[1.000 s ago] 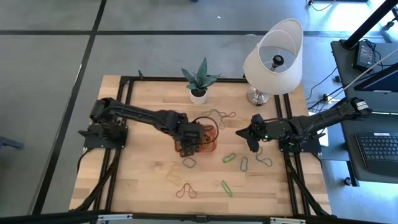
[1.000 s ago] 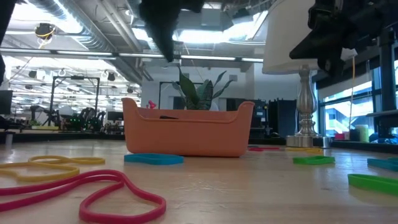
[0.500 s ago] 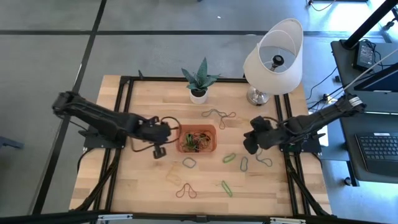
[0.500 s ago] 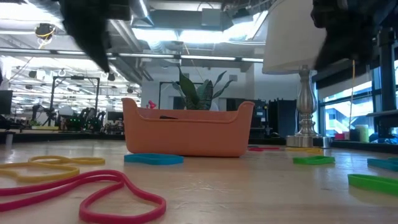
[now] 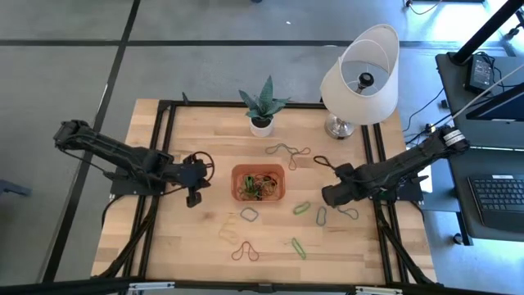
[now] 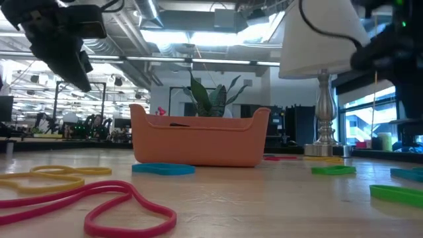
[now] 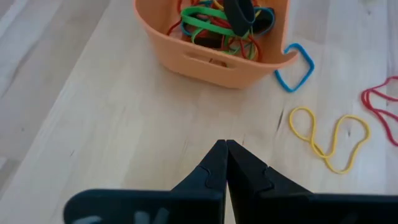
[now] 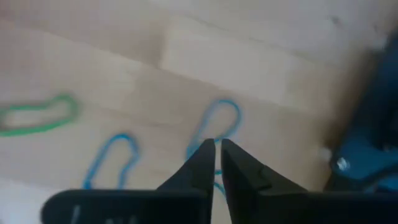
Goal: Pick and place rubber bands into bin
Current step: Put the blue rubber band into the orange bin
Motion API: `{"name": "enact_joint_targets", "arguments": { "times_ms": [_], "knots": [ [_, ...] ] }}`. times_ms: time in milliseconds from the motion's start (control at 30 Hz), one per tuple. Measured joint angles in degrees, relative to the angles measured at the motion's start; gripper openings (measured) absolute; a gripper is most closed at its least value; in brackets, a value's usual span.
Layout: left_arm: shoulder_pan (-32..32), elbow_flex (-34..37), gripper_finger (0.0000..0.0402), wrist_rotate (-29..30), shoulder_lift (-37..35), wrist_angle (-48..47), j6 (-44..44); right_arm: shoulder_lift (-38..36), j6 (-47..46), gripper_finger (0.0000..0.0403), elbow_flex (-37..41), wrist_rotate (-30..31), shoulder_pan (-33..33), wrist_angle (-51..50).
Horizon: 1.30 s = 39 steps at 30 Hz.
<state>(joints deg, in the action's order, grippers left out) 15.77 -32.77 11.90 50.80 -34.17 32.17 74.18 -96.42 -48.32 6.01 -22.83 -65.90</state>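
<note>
Left end effector (image 5: 195,199) pulled back left of bin (image 5: 259,183), fingers pinched together, empty; right end effector (image 5: 328,197) nearly closed over loose rubber bands (image 5: 322,215).

Light wooden table (image 5: 188,238) with a black metal frame (image 5: 168,111) running along its edges. Small spiky green plant in a white pot (image 5: 262,105) stands near the middle of the far edge; a table lamp (image 5: 359,78) with a white shade and silver base stands in the far right corner. Beyond the right edge, off the table, a dark desk (image 5: 483,123) carries a keyboard (image 5: 498,195).
</note>
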Motion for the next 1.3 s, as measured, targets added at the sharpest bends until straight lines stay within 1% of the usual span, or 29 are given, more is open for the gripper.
{"name": "enact_joint_targets", "arguments": {
  "times_ms": [167, 467, 567, 667, 733, 800, 867, 1000, 1033, 1200, 1300],
  "knots": [
    [0.0, 1.2, 0.0002, 0.0, -0.7, 0.0, 0.1, 1.5, -5.3, 0.0067, 4.0, -1.7, -0.7, 3.3],
    [0.0, 1.4, 0.0001, 0.0, -0.7, 0.3, 0.1, 2.0, -9.2, 0.0143, 12.1, -2.2, -1.4, 12.0],
    [0.0, 1.4, 0.0003, 0.0, -0.7, 0.6, 0.1, 2.5, -11.6, 0.0158, 15.3, -2.2, -1.4, 15.8],
    [0.0, 1.4, 0.0002, 0.3, -0.7, 1.0, 0.1, 3.2, -11.7, 0.016, 18.1, -1.8, -1.4, 20.4],
    [0.0, 1.4, 0.0001, 0.4, -0.7, 1.2, 0.1, 4.0, -11.6, 0.0153, 18.4, -1.6, -1.4, 21.3],
    [0.0, 1.4, 0.0002, 0.5, -0.7, 1.5, 0.1, 4.7, -11.4, 0.0135, 17.9, -1.5, -1.4, 20.9],
    [0.0, 1.4, 0.0003, 0.6, -0.7, 1.5, 0.1, 5.4, -10.9, 0.0105, 16.6, -1.3, -1.4, 19.6],
    [0.0, 1.4, 0.0001, 0.9, -0.7, 2.1, 0.1, 5.9, -7.1, 0.0024, 15.2, -0.4, -1.4, 19.1],
    [0.0, 1.4, 0.0002, 1.1, -0.7, 2.6, 0.1, 5.9, -6.6, 0.0013, 15.2, -0.3, -1.4, 19.3],
    [0.0, 1.4, 0.0002, 1.5, -0.7, 3.2, 0.1, 5.7, -6.6, 0.0005, 14.4, 0.6, -2.2, 18.6],
    [0.0, 1.4, 0.0002, 1.5, -0.7, 3.2, 0.1, 5.7, -6.5, 0.0003, 10.9, 3.6, -3.1, 15.6]
  ]
}}
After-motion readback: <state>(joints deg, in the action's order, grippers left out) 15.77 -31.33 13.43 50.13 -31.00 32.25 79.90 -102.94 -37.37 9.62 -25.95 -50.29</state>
